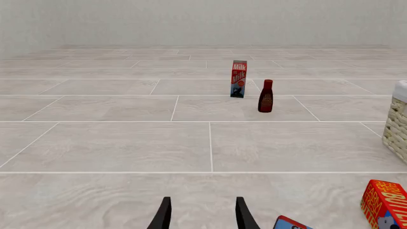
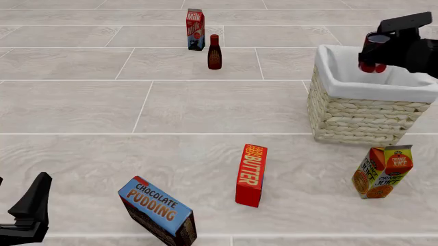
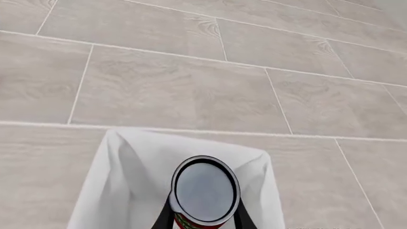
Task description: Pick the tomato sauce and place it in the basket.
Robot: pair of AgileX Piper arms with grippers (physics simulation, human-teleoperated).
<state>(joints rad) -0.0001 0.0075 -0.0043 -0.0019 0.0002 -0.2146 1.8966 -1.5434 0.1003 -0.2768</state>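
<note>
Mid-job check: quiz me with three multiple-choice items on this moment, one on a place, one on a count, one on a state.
1. Where is the tomato sauce?
A. on the table by the butter
B. held above the basket
C. beside the milk

2. How many cartons or boxes stand or lie on the table outside the basket?
A. two
B. four
C. six

3. The left pincer is:
A. open, holding nothing
B. shut on the bottle
C. shut on the pudding box

Key: 1 B, the right pincer holds the can over the white lining. 2 B, milk, butter, chocolate pudding, orange juice. 3 A, the left wrist view shows bare floor between its fingers.
</note>
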